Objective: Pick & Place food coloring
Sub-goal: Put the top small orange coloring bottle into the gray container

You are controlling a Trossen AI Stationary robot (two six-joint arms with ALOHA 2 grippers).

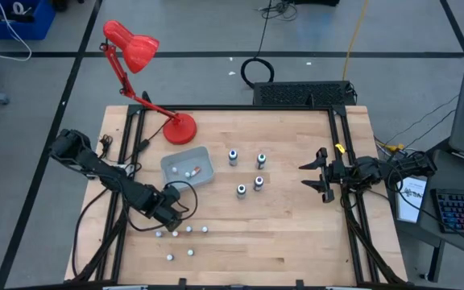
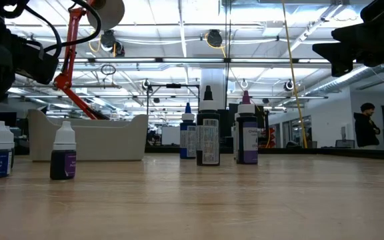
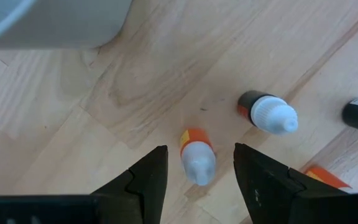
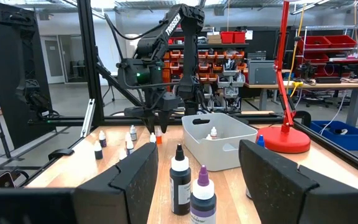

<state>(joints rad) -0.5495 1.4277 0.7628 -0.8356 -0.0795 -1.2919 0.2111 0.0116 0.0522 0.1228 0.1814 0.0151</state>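
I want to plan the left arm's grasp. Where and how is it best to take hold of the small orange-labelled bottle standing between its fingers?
Probably from straight above, closing on the orange-labelled bottle's body below the white cap. It stands upright between the open left gripper's fingers, so its round sides face both pads. Its black-bodied neighbour stands clear.

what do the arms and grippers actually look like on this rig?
Both arms are black, jointed links trailing black cables. White lettering runs along the left arm, and a green light glows on it. The left gripper has two dark wedge-shaped fingers; the right gripper has broad, flat dark fingers. A yellow tag sits near the right gripper's wrist.
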